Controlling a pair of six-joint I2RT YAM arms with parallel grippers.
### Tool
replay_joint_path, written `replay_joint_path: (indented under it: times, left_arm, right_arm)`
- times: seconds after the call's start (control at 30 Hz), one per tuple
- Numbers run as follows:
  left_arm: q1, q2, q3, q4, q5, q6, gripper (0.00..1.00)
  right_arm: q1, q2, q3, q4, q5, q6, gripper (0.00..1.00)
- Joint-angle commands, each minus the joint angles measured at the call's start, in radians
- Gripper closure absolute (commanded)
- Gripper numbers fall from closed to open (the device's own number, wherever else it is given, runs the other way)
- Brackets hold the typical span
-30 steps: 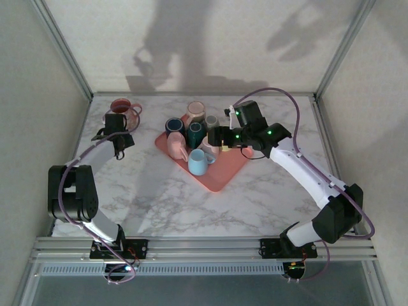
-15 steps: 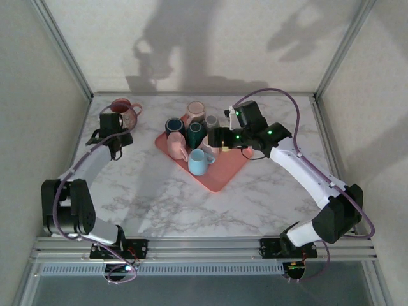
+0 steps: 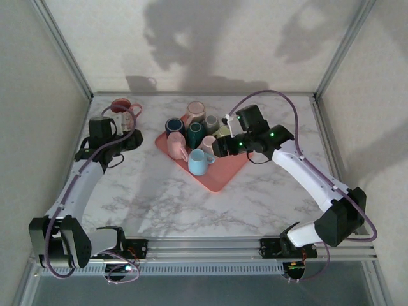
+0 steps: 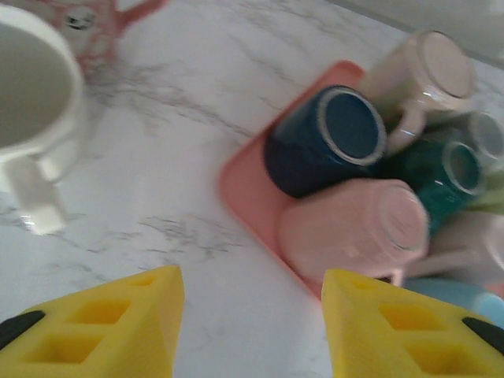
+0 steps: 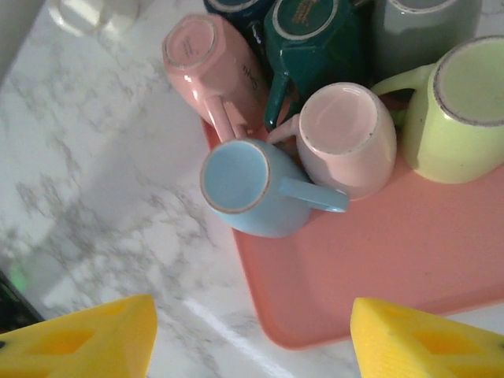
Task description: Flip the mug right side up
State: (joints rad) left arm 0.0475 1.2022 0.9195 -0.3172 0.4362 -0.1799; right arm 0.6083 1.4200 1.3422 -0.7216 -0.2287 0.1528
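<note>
Surface: marble top [image 3: 191, 204] inside grey walls; pink tray [image 3: 224, 173] mid-table, crowded with mugs.
white mug [image 4: 31, 110]: mouth up on the marble at the back left, off the tray, near a red mug [image 3: 121, 105] that is also upright.
left gripper [image 4: 252, 323]: a second ago it was closed down at that spot. Now the jaws are apart with nothing between them, and it has drawn back clear of the white mug.
meaning: this mug looks released and finished; left arm is free.
right gripper [image 5: 253, 339]: fingers wide and empty, hovering over the tray's near part; only a small shift from a second ago.
light blue mug [image 5: 252, 189]: on the tray near its edge, base toward the camera, not yet turned.
pale pink mug [image 5: 346, 138]: base up, touching the light blue mug's handle.
next, likely: right arm takes the light blue mug; the neighbours are tight, so there is a risk of bumping them.
</note>
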Motion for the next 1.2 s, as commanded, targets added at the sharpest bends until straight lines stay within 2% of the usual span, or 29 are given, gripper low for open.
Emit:
replay_joint_path:
  times: [0.0, 0.13, 0.23, 0.37, 0.47, 0.77, 1.17]
  left_arm:
    - [-0.004, -0.025, -0.03, 0.019, 0.186, -0.019, 0.51]
    - [-0.044, -0.031, -0.057, 0.085, 0.277, -0.122, 0.51]
    - [-0.111, -0.034, -0.077, 0.123, 0.275, -0.164, 0.5]
    - [-0.187, -0.032, -0.089, 0.147, 0.248, -0.193, 0.5]
    - [-0.205, -0.032, -0.118, 0.189, 0.255, -0.242, 0.5]
    - [-0.208, -0.003, -0.112, 0.145, 0.245, -0.205, 0.5]
    - [-0.207, 0.022, -0.1, 0.13, 0.247, -0.179, 0.51]
  right_arm:
    - [-0.006, -0.025, -0.065, 0.03, 0.006, -0.253, 0.37]
    - [-0.007, -0.08, -0.22, 0.192, -0.145, -0.614, 0.34]
    - [-0.012, -0.062, -0.272, 0.262, -0.191, -0.857, 0.31]
    - [-0.012, 0.053, -0.213, 0.237, -0.177, -1.061, 0.32]
    - [-0.013, 0.12, -0.202, 0.27, -0.189, -1.191, 0.32]
    - [-0.013, 0.286, -0.12, 0.342, -0.182, -1.301, 0.33]
    - [-0.009, 0.368, -0.066, 0.328, -0.186, -1.225, 0.35]
